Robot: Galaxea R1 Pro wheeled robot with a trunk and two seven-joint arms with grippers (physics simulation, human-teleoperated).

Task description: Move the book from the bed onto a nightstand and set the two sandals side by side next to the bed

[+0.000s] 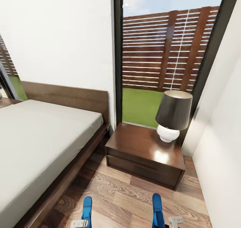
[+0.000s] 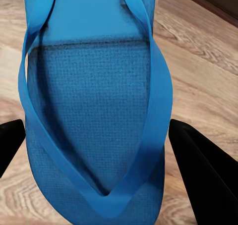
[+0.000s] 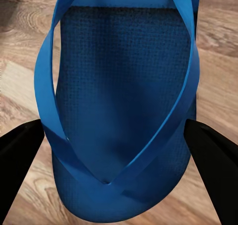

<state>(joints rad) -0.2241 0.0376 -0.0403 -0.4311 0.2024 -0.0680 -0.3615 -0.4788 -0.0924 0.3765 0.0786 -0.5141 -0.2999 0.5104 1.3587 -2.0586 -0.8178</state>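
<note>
Here each arm carries one blue flip-flop above the plank floor, the left gripper clamped on the left sandal, the right gripper on the right sandal, between the bed and the nightstand.

Two blue sandals: one at the near left, one at the near right, each also seen close up from a wrist camera. Two grippers, left and right, one sandal between each pair of black fingers. One bed at the left. One nightstand right of the bed, plus the corner of a second at the far left. One lamp. One tall window ahead, a sliver of another at the far left.
</note>
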